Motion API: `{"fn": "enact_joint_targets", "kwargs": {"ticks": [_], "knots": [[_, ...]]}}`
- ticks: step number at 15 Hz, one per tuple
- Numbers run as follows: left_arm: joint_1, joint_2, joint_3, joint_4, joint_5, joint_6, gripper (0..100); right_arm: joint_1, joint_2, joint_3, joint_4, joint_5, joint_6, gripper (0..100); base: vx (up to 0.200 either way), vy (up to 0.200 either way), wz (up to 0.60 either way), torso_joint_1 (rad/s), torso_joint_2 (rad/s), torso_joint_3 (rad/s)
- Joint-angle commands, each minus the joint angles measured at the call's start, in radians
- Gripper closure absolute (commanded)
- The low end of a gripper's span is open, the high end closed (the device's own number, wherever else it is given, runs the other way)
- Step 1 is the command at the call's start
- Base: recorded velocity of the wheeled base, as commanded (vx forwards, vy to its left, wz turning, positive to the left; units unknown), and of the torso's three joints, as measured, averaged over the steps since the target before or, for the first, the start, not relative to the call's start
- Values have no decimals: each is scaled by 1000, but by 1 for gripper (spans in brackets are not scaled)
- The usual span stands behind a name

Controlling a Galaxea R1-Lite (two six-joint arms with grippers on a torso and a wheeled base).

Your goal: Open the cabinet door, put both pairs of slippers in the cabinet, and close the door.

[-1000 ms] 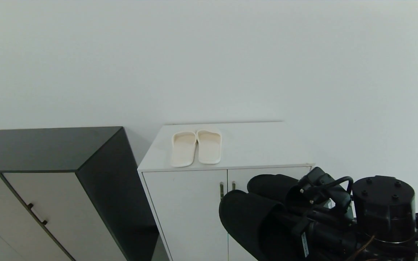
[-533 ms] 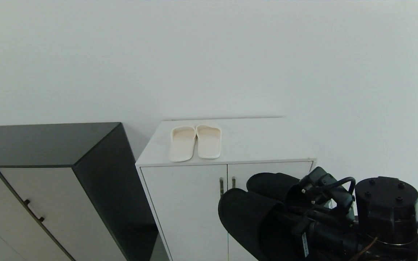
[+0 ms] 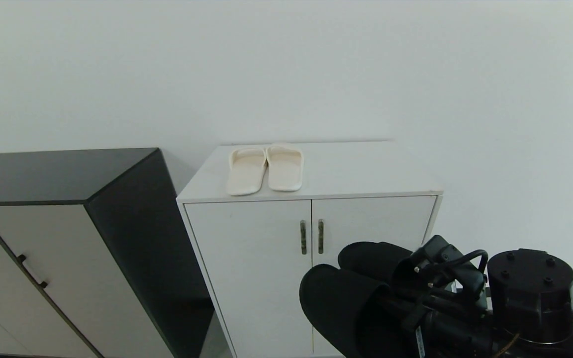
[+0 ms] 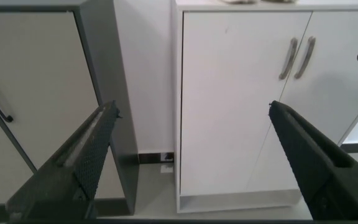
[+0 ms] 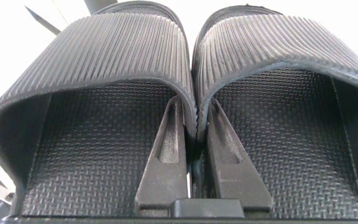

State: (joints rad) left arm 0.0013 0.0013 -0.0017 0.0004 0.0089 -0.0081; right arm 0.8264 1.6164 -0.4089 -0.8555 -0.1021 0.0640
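Observation:
A white two-door cabinet (image 3: 256,258) stands against the wall with both doors shut, its two metal handles (image 3: 312,236) side by side at the middle. A cream pair of slippers (image 3: 265,168) lies on its top, left of centre. My right gripper (image 3: 406,298) is low in front of the right door, shut on the black pair of slippers (image 3: 346,293); its fingers (image 5: 166,155) pinch the two inner walls of the black slippers (image 5: 194,93) together. My left gripper (image 4: 191,162) stands open, facing the cabinet's left door (image 4: 241,99) from a distance.
A dark-sided cabinet (image 3: 67,238) with pale fronts and black handles stands to the left of the white one, with a narrow gap between them. A plain white wall is behind. Floor shows below the white cabinet (image 4: 160,193).
The head view has shifted, so the cabinet sits higher and more of its doors shows. The right gripper keeps the black slippers in the same place in the picture.

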Motion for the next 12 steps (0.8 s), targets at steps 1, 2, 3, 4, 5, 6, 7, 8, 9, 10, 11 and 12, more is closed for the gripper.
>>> {"fn": "enact_joint_targets", "kwargs": {"ticks": [1,2,3,4,5,6,7,8,9,10,11,12], "knots": [[0,-1,0,0,0,-1,0,0,13,5,1,-1,-1,100,0,0,0,-222,530,310],[0,0,0,0,0,0,0,0,16,7,0,1,-1,100,0,0,0,-217,530,310],[0,0,0,1,0,0,0,0,16,9,0,-1,-1,100,0,0,0,-198,515,320],[0,0,0,1,-1,2,0,0,17,9,0,1,0,100,0,0,0,-183,510,310],[0,0,0,3,-1,7,0,0,23,13,0,1,0,100,0,0,0,-193,505,320],[0,0,0,3,-3,10,0,0,30,15,0,2,0,100,0,0,0,-178,505,320],[0,0,0,3,-3,13,0,0,33,15,0,2,0,100,0,0,0,-173,505,330],[0,0,0,3,-1,11,0,0,42,15,-2,2,0,100,0,0,0,-173,486,320],[0,0,0,3,-1,10,0,0,43,15,-2,2,0,100,0,0,0,-159,491,325],[0,0,0,3,-1,8,0,0,45,15,-2,2,0,100,0,0,0,-159,481,310],[0,0,0,3,-1,5,0,0,46,15,-2,2,-1,100,0,0,0,-159,471,320],[0,0,-1,3,-3,7,0,0,45,15,-2,2,-4,100,0,0,0,-154,466,325]]}}
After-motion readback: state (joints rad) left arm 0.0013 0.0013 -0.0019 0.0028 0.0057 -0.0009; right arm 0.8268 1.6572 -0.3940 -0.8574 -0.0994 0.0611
